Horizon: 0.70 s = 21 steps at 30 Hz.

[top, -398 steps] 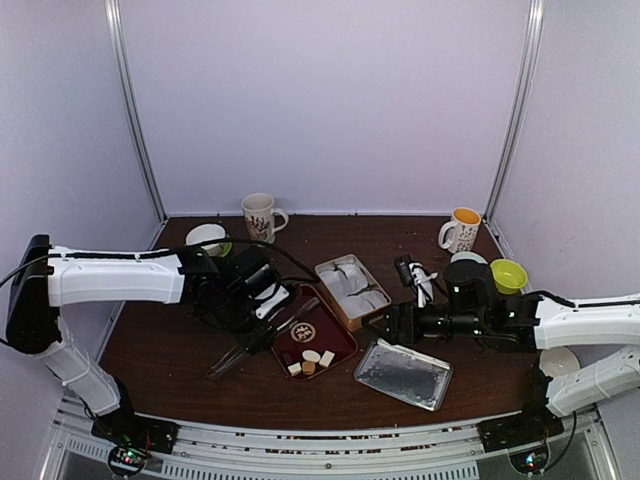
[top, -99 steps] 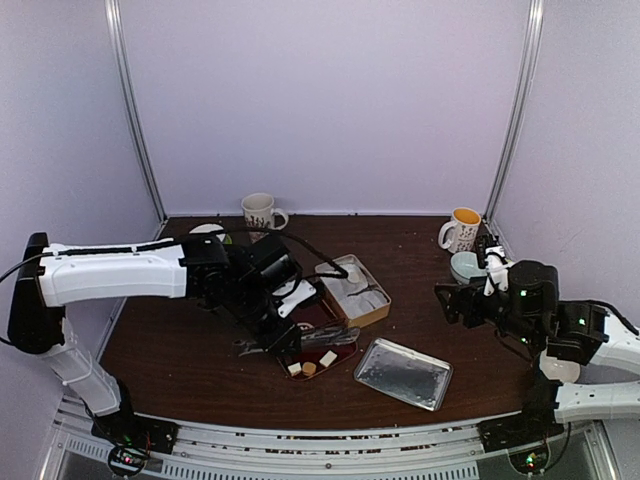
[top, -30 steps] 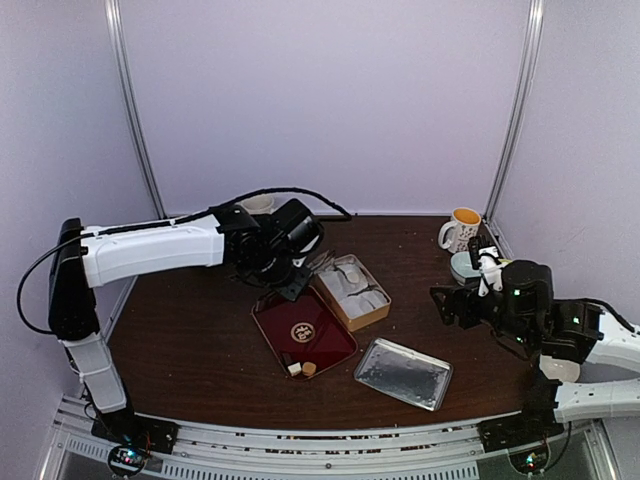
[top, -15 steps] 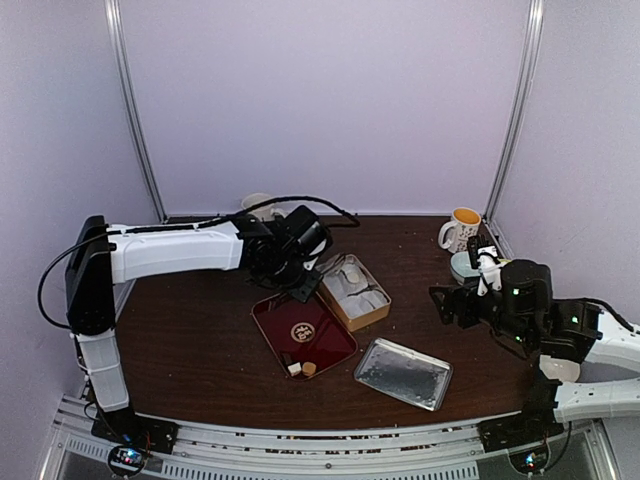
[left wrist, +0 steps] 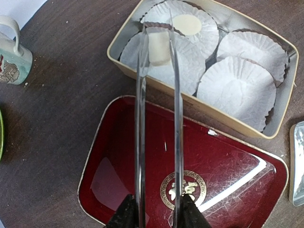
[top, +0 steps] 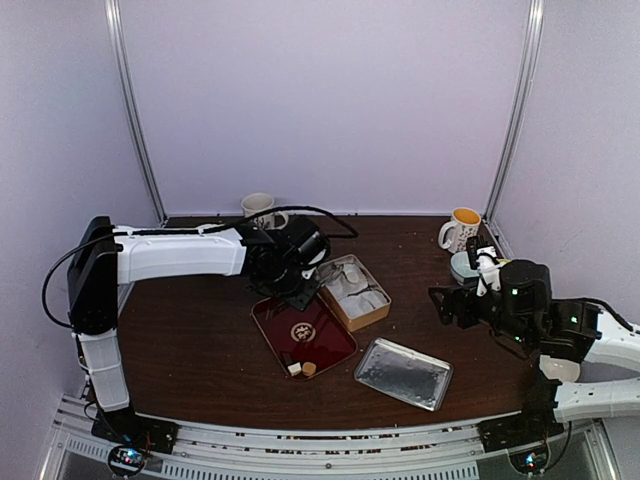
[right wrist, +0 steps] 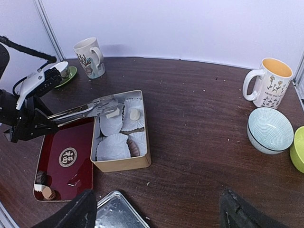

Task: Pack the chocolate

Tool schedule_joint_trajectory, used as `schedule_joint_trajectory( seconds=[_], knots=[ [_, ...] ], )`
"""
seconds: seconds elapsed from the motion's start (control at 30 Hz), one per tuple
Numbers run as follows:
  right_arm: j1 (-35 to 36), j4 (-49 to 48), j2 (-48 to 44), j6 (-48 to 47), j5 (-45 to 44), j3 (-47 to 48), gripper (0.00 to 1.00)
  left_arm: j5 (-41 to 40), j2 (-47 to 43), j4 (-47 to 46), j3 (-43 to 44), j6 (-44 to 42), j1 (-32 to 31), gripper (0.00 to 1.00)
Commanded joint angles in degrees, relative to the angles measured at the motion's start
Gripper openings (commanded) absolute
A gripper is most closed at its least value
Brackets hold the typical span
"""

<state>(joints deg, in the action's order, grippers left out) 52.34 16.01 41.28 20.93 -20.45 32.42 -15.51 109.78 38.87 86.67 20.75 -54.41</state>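
Observation:
My left gripper [left wrist: 156, 216] is shut on a pair of clear plastic tongs [left wrist: 141, 118]. The tong tips pinch a cream-white chocolate piece [left wrist: 159, 47] over a white paper liner in the tan tin [left wrist: 199, 111]. A round cream piece [left wrist: 186, 23] lies in the neighbouring liner. In the top view my left gripper [top: 295, 270] is at the tin's [top: 375, 315] left end. Three chocolate pieces [top: 301, 369] sit at the near corner of the red tray [top: 320, 345]. My right gripper [right wrist: 159, 216] is open and empty, to the right of the tin [right wrist: 121, 164].
The silver tin lid [top: 403, 373] lies right of the tray. A white mug [top: 258, 208] stands at the back left, an orange-lined mug [top: 461, 230] at the back right. A pale blue bowl [right wrist: 269, 129] and a green bowl [right wrist: 299, 149] sit at the right.
My left arm has carried the tongs with a cream piece from the tray to the tin, its tips now over a liner. The tray holds fewer pieces. The right arm has pulled back.

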Motion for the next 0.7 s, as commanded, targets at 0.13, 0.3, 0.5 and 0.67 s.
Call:
schedule_joint_trajectory(
  seconds=[0.13,0.3,0.5,0.67],
  knots=[
    [-0.39,-0.25,0.03,-0.36,0.20,0.60,0.89,0.36,-0.54,-2.32,-0.39,0.18,0.36,0.39],
    [-0.34,-0.43,0.02,-0.19,0.21,0.60,0.89,0.89,-2.31,-2.95,-1.16,-0.23,0.36,0.44],
    [-0.38,-0.15,-0.27,-0.35,0.23,0.72,0.89,1.78,-5.10,-2.39,-1.40,-1.12,0.36,0.43],
    [-0.47,-0.10,-0.30,-0.42,0.32,0.82,0.90,3.04,-8.36,-1.36,-2.21,-1.97,0.27,0.42]
  ],
)
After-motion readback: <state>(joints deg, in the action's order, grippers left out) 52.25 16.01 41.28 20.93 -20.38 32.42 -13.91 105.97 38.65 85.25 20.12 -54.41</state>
